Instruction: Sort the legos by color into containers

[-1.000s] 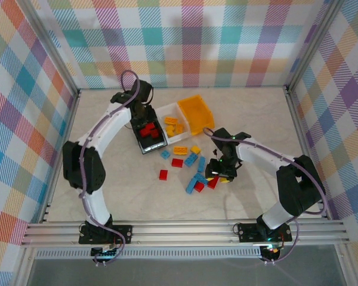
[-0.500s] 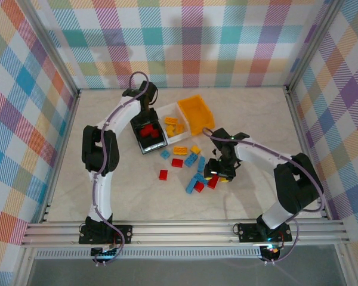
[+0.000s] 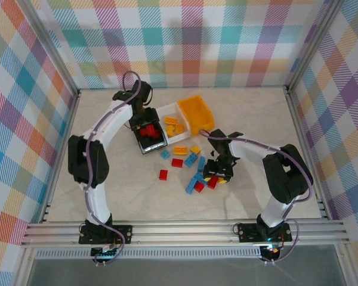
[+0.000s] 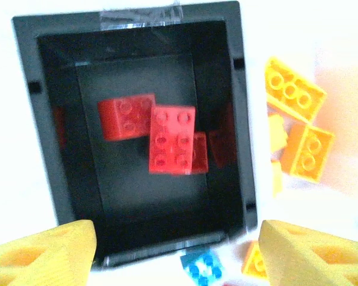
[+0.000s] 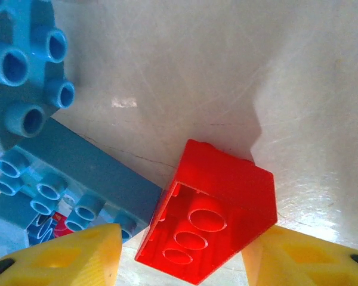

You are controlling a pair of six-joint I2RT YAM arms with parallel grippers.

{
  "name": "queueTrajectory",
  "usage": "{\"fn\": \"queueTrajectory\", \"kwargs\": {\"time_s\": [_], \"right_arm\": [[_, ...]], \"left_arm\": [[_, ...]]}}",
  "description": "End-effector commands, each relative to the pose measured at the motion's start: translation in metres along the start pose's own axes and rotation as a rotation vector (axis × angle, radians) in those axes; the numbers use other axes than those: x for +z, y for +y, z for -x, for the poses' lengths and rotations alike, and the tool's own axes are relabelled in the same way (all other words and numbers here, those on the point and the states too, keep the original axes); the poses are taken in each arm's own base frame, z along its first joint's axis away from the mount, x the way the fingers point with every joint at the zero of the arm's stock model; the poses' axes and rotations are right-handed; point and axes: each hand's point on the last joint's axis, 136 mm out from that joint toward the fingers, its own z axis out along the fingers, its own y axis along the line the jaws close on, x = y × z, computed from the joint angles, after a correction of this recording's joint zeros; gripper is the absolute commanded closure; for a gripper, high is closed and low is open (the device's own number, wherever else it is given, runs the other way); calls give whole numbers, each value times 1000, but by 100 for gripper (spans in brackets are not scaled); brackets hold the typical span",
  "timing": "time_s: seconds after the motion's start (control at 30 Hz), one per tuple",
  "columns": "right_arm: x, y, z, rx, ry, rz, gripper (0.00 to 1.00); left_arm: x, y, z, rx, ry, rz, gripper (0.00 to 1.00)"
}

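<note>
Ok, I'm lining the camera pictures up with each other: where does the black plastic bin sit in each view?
Top external: the black rectangular plastic bin lies in the upper middle, just left of centre.
Left wrist: the bin takes up the centre and left of the picture, seen from straight above.
Shared landmark: the red studded bricks lying inside it.

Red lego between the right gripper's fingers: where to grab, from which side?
Pinch the red plastic brick across its two smooth outer walls, from straight above, where the right gripper straddles it. It lies tipped, hollow underside facing the wrist camera. The long blue brick abuts its left edge, so room there looks tight.
</note>
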Motion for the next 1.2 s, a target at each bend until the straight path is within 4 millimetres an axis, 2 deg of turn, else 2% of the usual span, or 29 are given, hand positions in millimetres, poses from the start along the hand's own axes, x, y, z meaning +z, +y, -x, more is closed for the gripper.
{"fn": "queueTrajectory", "kwargs": {"time_s": [0.0, 0.1, 0.27, 0.6, 0.77, 0.83, 0.93, 1.0, 1.17], "right_arm": [[9, -16, 8, 24, 1, -63, 47], [6, -25, 9, 41, -4, -75, 50], [1, -36, 6, 61, -15, -70, 50], [5, -43, 2, 68, -6, -76, 51], [2, -40, 5, 73, -21, -64, 68], [-2, -38, 6, 74, -33, -60, 71], [-15, -30, 11, 67, -58, -39, 72], [-31, -17, 17, 53, -87, -1, 72], [-88, 41, 47, -12, -196, 194, 72]], "left_arm": [[-26, -3, -28, 29, 2, -46, 26], [-34, 12, -55, 21, 20, -52, 25], [-46, 32, -79, -5, 15, -50, 22], [-51, 29, -84, -7, 12, -81, 21], [-48, 27, -91, -2, 26, -84, 20], [-47, 28, -92, -5, 29, -88, 20], [-49, 29, -95, -4, 30, -92, 20], [-50, 30, -98, -6, 29, -103, 18], [-48, 36, -113, -44, 50, -132, 17]]}}
